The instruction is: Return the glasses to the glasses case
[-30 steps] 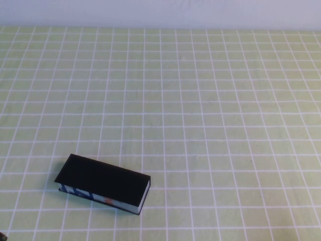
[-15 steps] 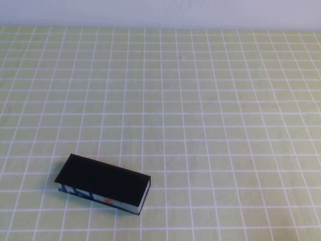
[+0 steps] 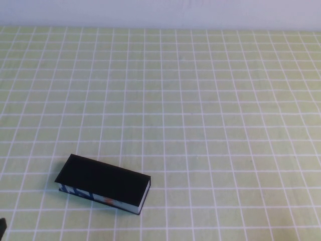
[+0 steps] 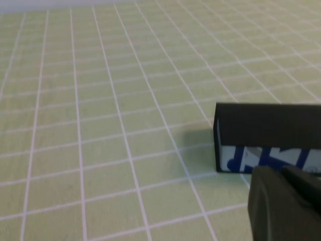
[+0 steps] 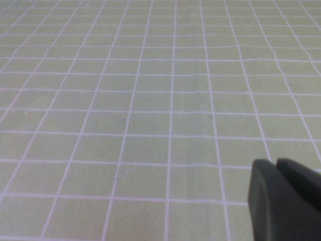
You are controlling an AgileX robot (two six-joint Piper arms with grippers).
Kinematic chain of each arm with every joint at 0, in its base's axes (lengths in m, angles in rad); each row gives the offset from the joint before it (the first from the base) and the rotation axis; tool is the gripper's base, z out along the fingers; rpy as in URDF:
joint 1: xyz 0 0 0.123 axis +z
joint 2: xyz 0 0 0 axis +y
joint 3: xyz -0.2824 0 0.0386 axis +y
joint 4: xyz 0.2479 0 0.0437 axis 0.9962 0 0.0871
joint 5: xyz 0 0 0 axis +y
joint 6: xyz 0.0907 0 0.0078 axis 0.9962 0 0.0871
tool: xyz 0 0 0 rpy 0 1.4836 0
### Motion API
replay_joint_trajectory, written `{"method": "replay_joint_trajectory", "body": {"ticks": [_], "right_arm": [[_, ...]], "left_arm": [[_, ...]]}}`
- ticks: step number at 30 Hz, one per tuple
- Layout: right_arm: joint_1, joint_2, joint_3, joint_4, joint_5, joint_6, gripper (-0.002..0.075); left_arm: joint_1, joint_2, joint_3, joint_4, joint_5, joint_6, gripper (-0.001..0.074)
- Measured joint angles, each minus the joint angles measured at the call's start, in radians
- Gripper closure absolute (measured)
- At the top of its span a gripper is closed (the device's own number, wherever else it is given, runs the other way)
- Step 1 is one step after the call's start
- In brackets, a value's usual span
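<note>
While the left gripper (image 4: pixel 293 201) hangs low at the near left edge of the green checked tablecloth (image 3: pixel 210 100), its dark fingers (image 4: pixel 271 206) lie pressed together with nothing between them. Just ahead of its tips sits the glasses case (image 3: pixel 103 184), lid down and flat on the cloth, its black top facing up and its blue-and-white patterned side (image 4: pixel 271 158) turned toward this gripper; an orange mark (image 3: pixel 108 201) shows on that side from above. The glasses cannot be seen. Farther right, well apart from the case, the right gripper (image 5: pixel 286 201) hovers over bare cloth, fingers closed tight and holding nothing.
</note>
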State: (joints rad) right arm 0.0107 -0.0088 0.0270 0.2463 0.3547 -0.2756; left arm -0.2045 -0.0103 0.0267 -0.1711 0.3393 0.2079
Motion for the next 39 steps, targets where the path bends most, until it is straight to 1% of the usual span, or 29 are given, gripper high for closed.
{"method": "replay_joint_trajectory", "body": {"ticks": [2, 6, 39], "right_arm": [[0.000, 0.000, 0.000, 0.000, 0.000, 0.000, 0.0737], [0.000, 0.000, 0.000, 0.000, 0.000, 0.000, 0.0737], [0.000, 0.000, 0.000, 0.000, 0.000, 0.000, 0.0737]], "left_arm": [[0.000, 0.000, 0.000, -0.004, 0.037, -0.002, 0.0738], [0.000, 0.000, 0.000, -0.021, 0.053, -0.003, 0.0738], [0.000, -0.001, 0.000, -0.023, 0.058, -0.003, 0.0738]]}}
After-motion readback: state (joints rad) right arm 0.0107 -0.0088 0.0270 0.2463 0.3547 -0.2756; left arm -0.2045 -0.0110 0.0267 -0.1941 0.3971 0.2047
